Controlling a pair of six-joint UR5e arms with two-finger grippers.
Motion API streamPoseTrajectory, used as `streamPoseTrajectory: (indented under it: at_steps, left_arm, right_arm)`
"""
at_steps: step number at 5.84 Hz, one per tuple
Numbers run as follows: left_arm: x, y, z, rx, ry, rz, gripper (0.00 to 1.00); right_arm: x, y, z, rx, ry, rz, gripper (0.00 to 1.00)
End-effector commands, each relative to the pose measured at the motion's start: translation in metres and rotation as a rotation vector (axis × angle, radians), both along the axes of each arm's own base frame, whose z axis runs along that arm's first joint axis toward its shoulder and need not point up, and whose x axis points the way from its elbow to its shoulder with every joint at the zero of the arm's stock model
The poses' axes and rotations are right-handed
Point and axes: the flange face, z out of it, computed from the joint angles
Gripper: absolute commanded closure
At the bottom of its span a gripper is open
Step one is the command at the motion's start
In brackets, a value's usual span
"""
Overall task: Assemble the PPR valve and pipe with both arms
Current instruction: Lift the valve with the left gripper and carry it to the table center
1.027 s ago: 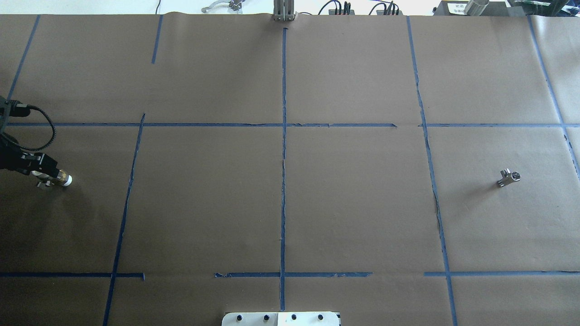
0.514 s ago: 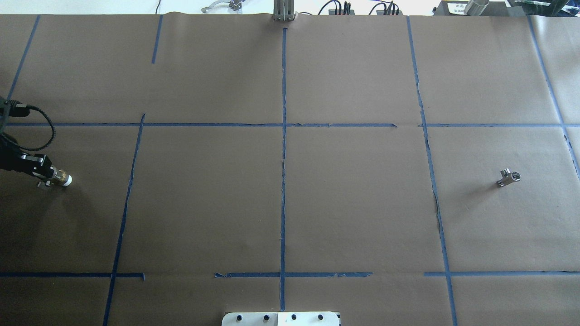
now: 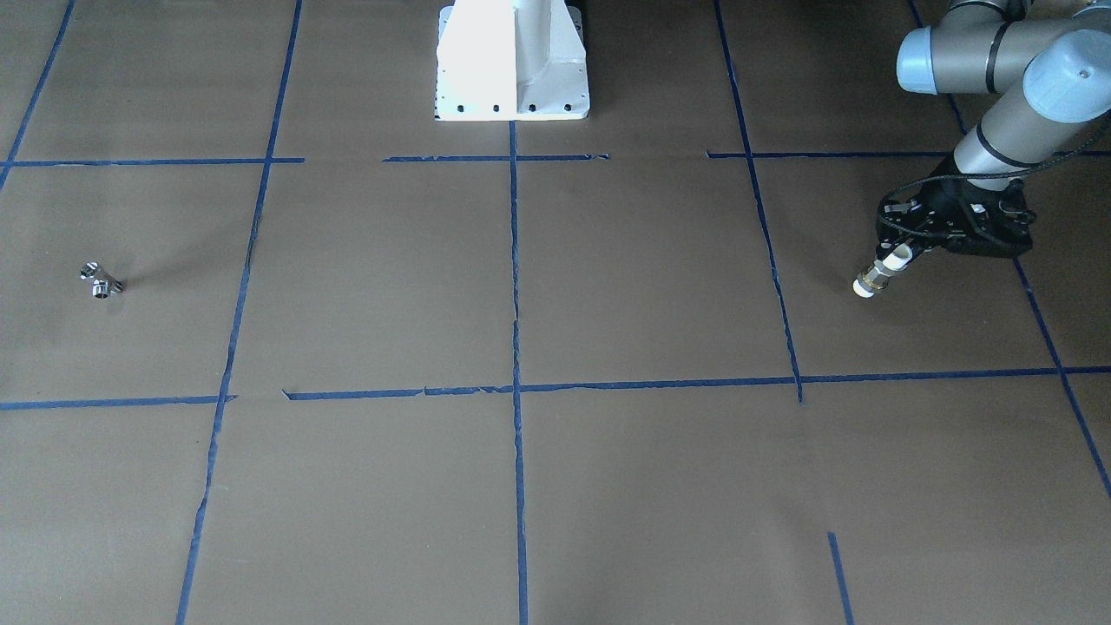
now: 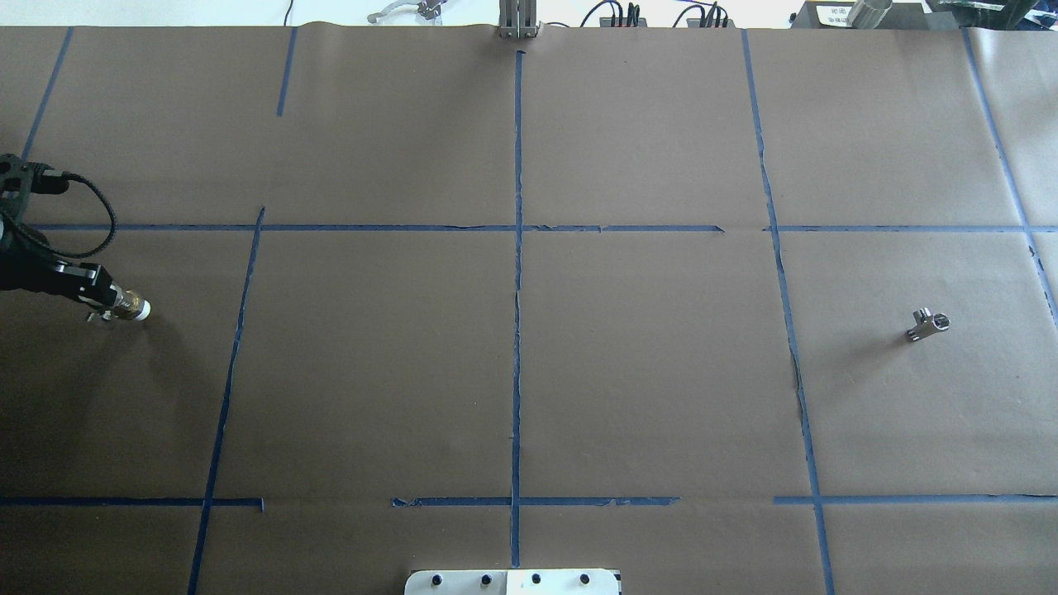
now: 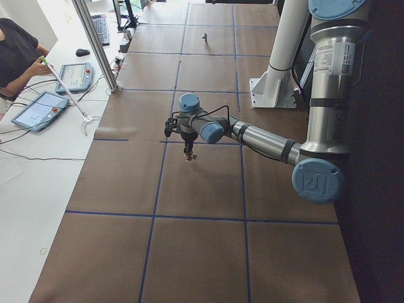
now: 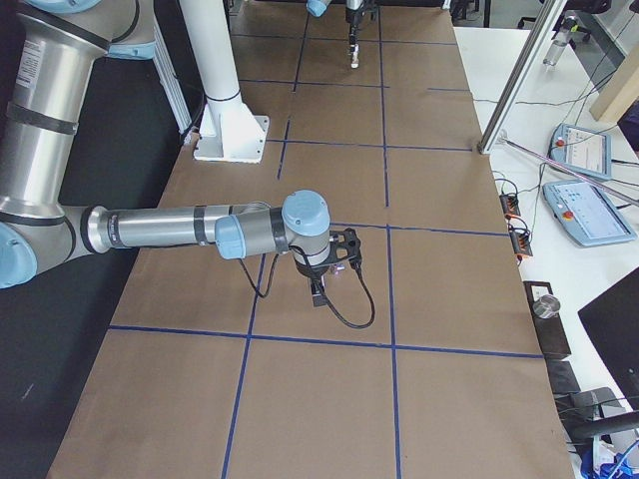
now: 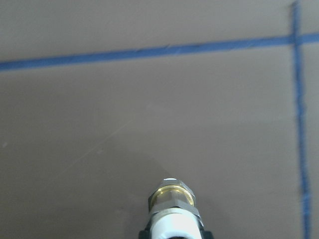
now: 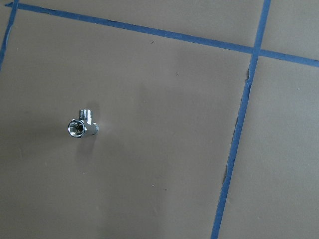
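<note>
My left gripper (image 4: 101,295) is shut on a short white pipe with a brass nut (image 4: 131,309) and holds it over the table's left side. It also shows in the front-facing view (image 3: 905,253), with the pipe (image 3: 877,278) pointing down towards the table. The left wrist view shows the brass nut (image 7: 172,195) above brown paper. A small chrome valve (image 4: 926,323) lies alone far to the right; it also shows in the front-facing view (image 3: 101,280) and the right wrist view (image 8: 82,127). My right gripper (image 6: 319,291) shows only in the exterior right view; I cannot tell whether it is open.
Brown paper with blue tape lines (image 4: 517,273) covers the table. The white pedestal (image 3: 512,61) stands at the robot's edge. An aluminium post (image 5: 95,44), teach pendants (image 5: 41,110) and an operator (image 5: 16,57) are at the far side.
My left gripper has moved a little to the right and away from the robot with the pipe held. The valve has not moved.
</note>
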Motion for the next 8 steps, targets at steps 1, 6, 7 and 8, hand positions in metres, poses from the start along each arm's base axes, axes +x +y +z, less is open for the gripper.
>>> streamPoseTrajectory:
  at_steps: [1,6,7,8]
  left_arm:
    - [0.072,-0.023,-0.115,0.000,0.045,0.030,1.00]
    - [0.317,0.020,-0.312,-0.035,0.063,-0.011,1.00]
    - [0.335,0.022,-0.328,-0.050,0.065,-0.018,1.00]
    - [0.344,0.020,-0.334,-0.056,0.058,-0.024,1.00]
  right_arm:
    - [0.000,0.000,-0.002,0.007,-0.003,-0.004,0.00]
    - [-0.002,-0.004,-0.007,0.022,-0.038,-0.011,0.00]
    - [-0.002,-0.003,-0.006,0.021,-0.040,-0.008,0.00]
    - [-0.002,-0.003,-0.006,0.024,-0.039,-0.008,0.00]
